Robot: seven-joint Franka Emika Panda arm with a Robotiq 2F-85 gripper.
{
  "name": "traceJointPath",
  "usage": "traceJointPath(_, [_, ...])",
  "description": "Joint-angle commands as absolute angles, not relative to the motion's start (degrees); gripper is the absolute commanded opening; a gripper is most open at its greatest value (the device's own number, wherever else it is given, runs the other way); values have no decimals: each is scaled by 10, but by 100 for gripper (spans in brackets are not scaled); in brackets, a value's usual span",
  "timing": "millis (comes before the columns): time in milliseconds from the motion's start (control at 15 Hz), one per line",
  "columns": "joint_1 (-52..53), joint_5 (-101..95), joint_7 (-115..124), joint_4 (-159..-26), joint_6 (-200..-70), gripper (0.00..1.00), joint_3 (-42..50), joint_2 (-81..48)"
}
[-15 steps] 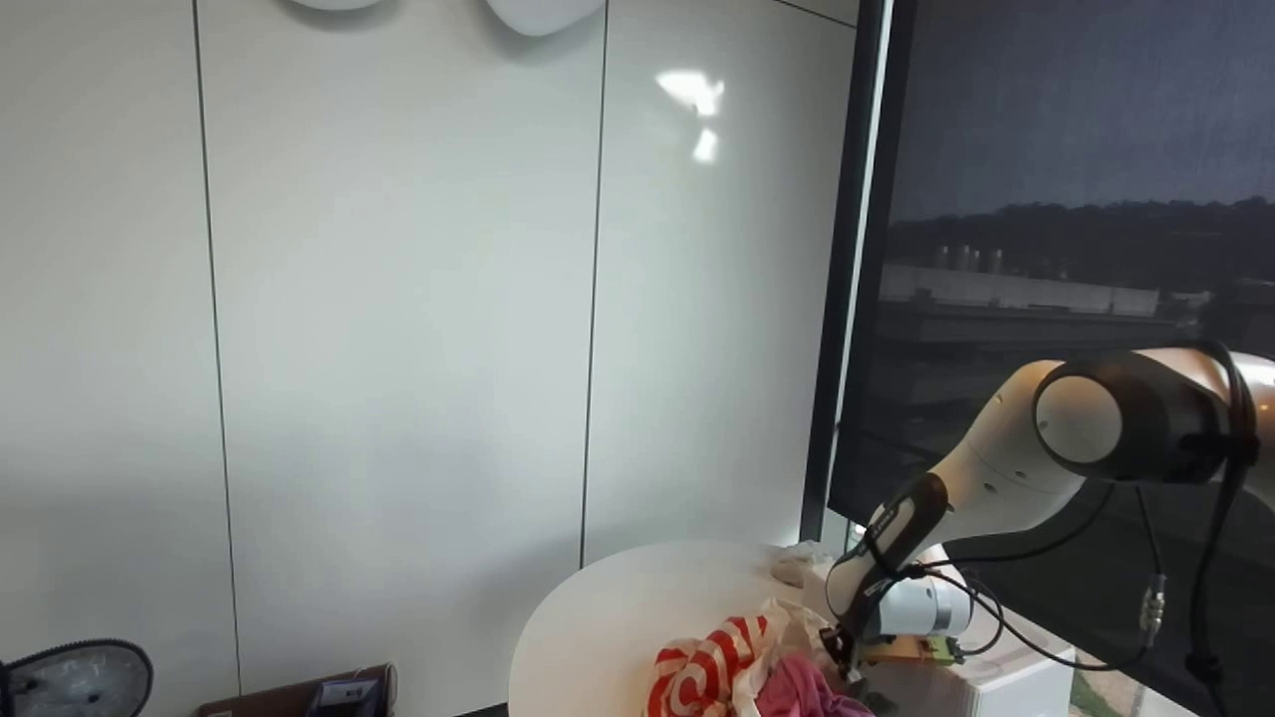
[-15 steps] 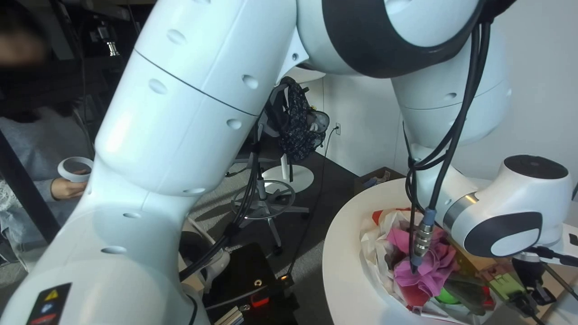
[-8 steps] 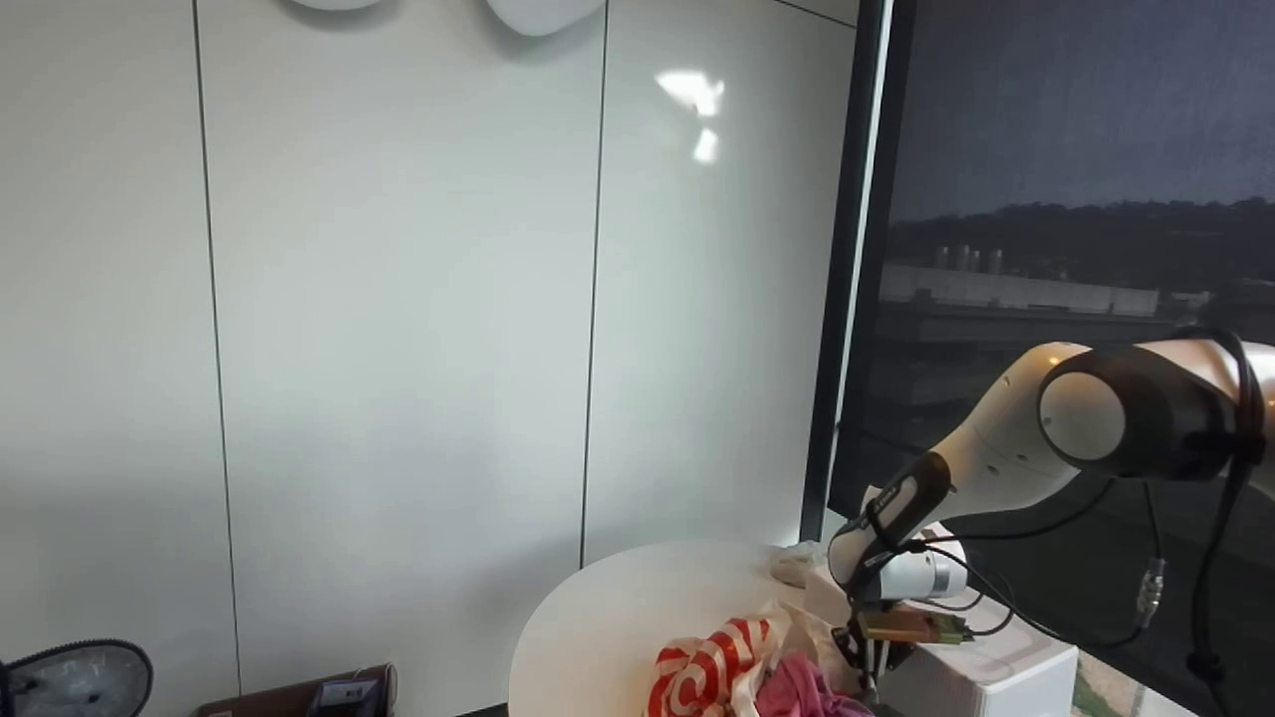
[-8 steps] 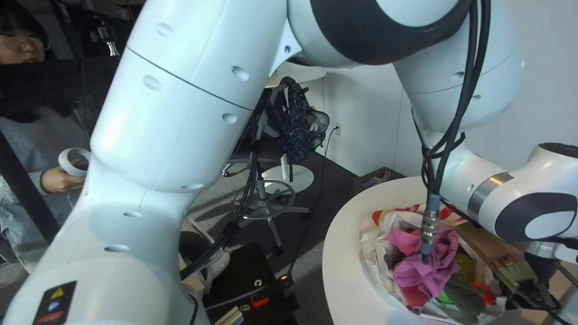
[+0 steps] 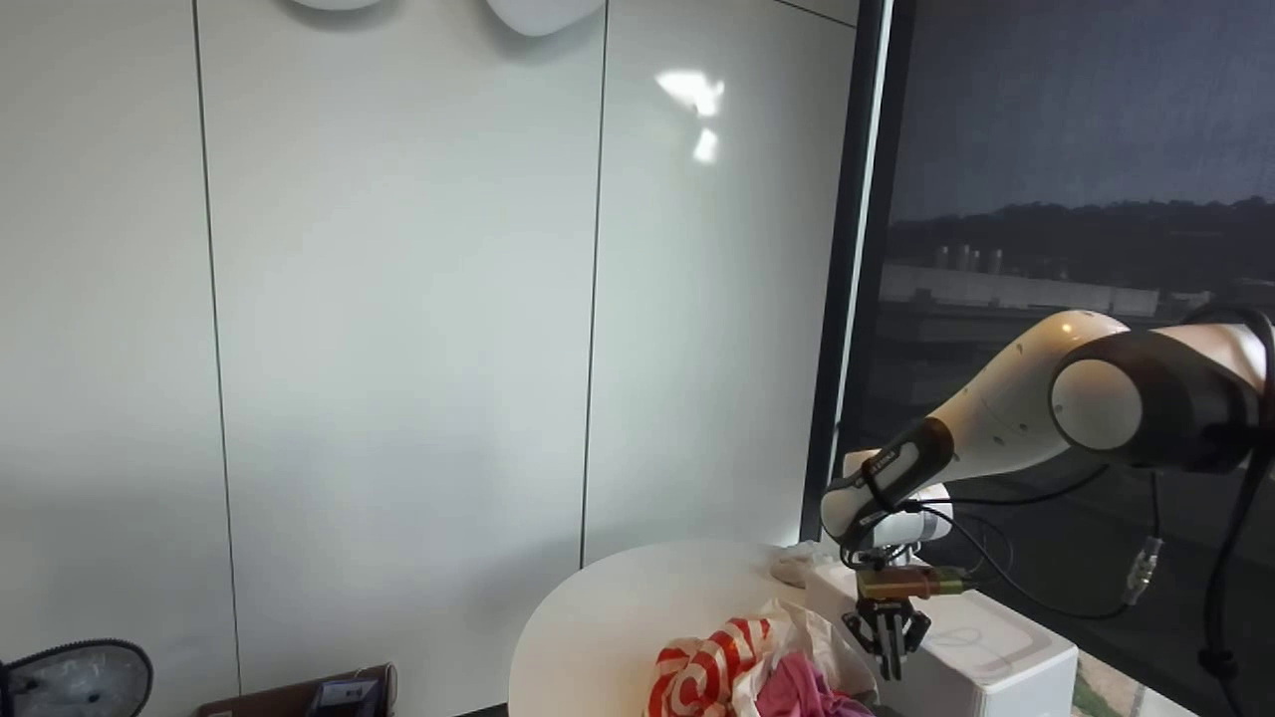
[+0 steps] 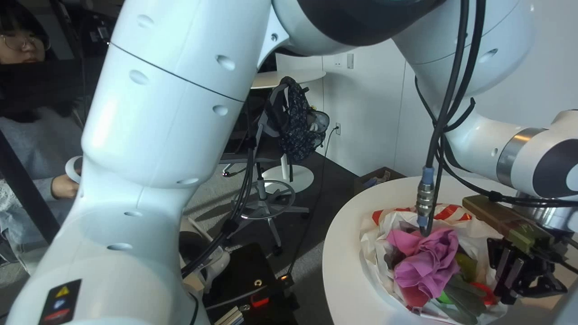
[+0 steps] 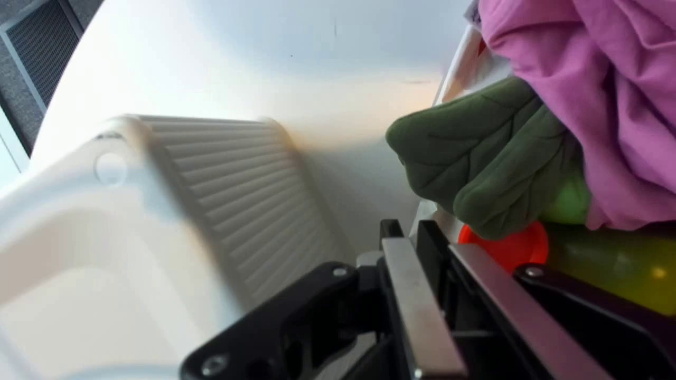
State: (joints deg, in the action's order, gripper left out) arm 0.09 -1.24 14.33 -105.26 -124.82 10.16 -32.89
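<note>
Near pale panelling (image 5: pixel 398 299), a round table (image 5: pixel 583 622) bears a bag (image 5: pixel 697 672)

1. an office or lab is suggested; which cannot be told.
2. a round white table (image 5: pixel 623 612) is seen near the gripper (image 5: pixel 890 672).
3. beyond the gripper, buildings (image 5: pixel 1026 294) are seen through a large window (image 5: pixel 1076 119).
4. well apart from it, a wheeled chair (image 6: pixel 262 192) and backpack (image 6: pixel 295 124) are seen.

Your round white table (image 5: pixel 598 627) carries the open bag (image 6: pixel 375 253), white with red print. Beside the bag you have a ribbed white box (image 7: pixel 179 227); beyond the bag in an exterior view lies a pale bundle (image 5: pixel 794 565), too small to identify.
</note>
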Motion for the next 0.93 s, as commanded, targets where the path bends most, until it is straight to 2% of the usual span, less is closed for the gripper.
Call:
traceJointPath(0, [-15, -3, 138, -1024, -1202, 47, 80, -341])
traceJointPath(467, [-17, -7, 138, -1029, -1387, 99, 72, -393])
traceJointPath(733, [-14, -7, 139, -1026, -1467, 100, 77, -423])
traceJointPath(800, [-18, -2, 135, -1027, -1475, 75, 74, -428])
traceJointPath(867, [-20, 1, 131, -1027, -1479, 74, 72, -431])
